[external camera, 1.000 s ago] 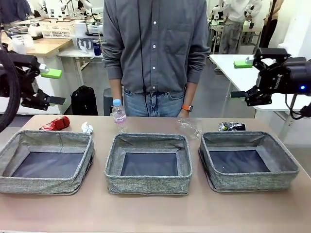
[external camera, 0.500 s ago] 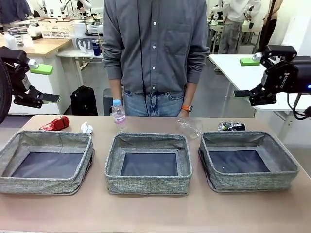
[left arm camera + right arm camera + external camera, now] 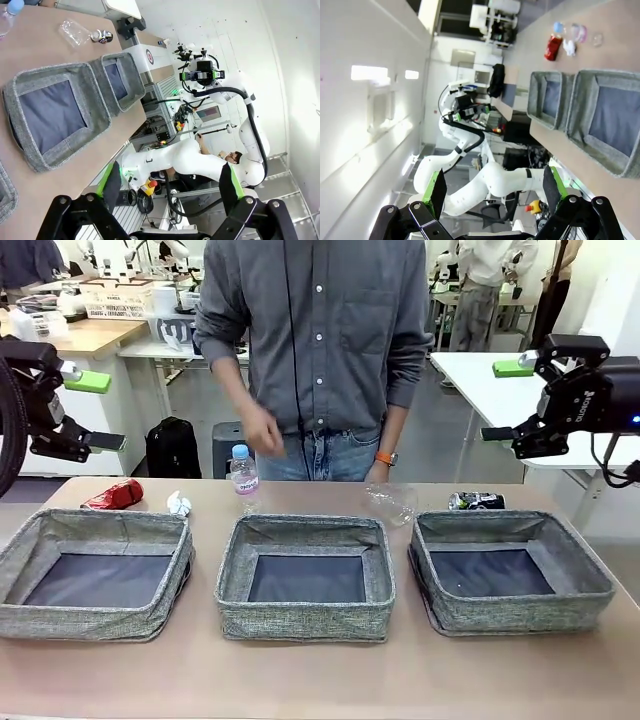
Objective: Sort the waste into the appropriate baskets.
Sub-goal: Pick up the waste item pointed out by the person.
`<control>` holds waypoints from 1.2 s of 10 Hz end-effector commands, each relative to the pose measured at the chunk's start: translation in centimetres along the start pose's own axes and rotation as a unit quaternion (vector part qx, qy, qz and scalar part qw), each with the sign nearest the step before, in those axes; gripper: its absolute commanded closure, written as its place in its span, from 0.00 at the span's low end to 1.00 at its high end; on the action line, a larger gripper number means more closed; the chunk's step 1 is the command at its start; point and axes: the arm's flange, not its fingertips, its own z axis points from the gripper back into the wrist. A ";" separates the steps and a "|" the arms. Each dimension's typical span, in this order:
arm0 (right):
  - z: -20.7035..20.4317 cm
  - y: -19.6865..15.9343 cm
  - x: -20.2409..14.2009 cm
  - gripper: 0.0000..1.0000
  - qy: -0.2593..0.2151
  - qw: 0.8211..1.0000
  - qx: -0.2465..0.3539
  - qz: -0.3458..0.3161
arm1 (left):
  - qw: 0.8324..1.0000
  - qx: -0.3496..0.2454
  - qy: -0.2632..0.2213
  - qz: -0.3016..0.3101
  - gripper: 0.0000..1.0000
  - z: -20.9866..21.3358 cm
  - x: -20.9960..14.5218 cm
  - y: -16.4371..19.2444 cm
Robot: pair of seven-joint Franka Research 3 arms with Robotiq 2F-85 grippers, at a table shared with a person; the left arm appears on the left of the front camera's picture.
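Along the far edge of the table lie a red can (image 3: 113,495), a white paper ball (image 3: 179,504), an upright clear bottle (image 3: 243,472) with a blue cap, a clear cup (image 3: 392,502) on its side and a dark can (image 3: 477,501). Three grey baskets stand in a row in front: left (image 3: 95,618), middle (image 3: 305,622), right (image 3: 520,612). My left gripper (image 3: 95,412) hangs open, high off the table's left end. My right gripper (image 3: 503,400) hangs open, high off the right end. Each wrist view shows open jaws (image 3: 170,185) (image 3: 494,186) holding nothing.
A person stands at the far side behind the middle basket, one hand (image 3: 262,430) raised above the bottle. In the left wrist view the cup (image 3: 72,32) and dark can (image 3: 102,36) lie beyond two baskets (image 3: 97,102). The right wrist view shows the red can (image 3: 553,46).
The person's hand has lifted from the hip to in front of the waist, above the bottle. Both grippers drifted slightly outward a second ago and now hold still, open.
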 end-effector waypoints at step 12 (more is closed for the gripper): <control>-0.2 0.5 0.4 0.00 -0.002 1.000 0.009 -0.004 | 1.000 -0.011 -0.003 -0.012 0.00 -0.2 0.1 0.0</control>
